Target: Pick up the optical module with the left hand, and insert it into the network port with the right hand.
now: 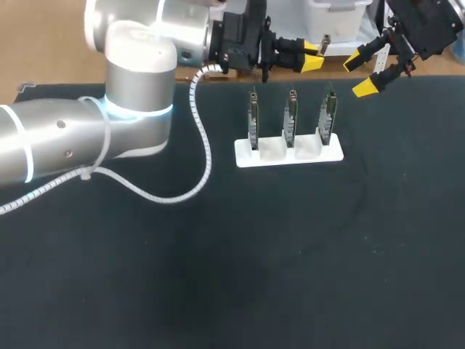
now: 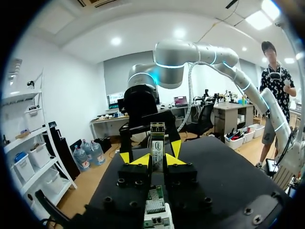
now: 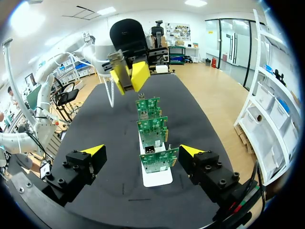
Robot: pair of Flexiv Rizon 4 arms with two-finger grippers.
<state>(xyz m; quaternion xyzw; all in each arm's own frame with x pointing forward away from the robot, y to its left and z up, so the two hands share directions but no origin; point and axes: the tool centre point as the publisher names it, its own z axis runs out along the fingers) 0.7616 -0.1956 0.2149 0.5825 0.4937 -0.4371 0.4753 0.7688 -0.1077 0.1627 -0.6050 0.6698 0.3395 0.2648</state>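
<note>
My left gripper (image 1: 314, 57) is shut on the optical module (image 1: 325, 45), a small metal block with a label, high above the table's far edge. In the left wrist view the module (image 2: 157, 140) stands upright between my left gripper's (image 2: 157, 160) yellow tips. My right gripper (image 1: 361, 73) hangs open just right of it, nothing between its fingers. Three green circuit boards (image 1: 290, 116) with network ports stand upright in a white stand (image 1: 288, 154). In the right wrist view the boards (image 3: 152, 126) lie between and ahead of my right gripper (image 3: 142, 150), and my left gripper (image 3: 129, 74) is beyond them.
The table is covered with black cloth (image 1: 290, 254). A white coiled cable (image 1: 203, 145) hangs from my left arm (image 1: 87, 138) in a loop above the cloth left of the stand.
</note>
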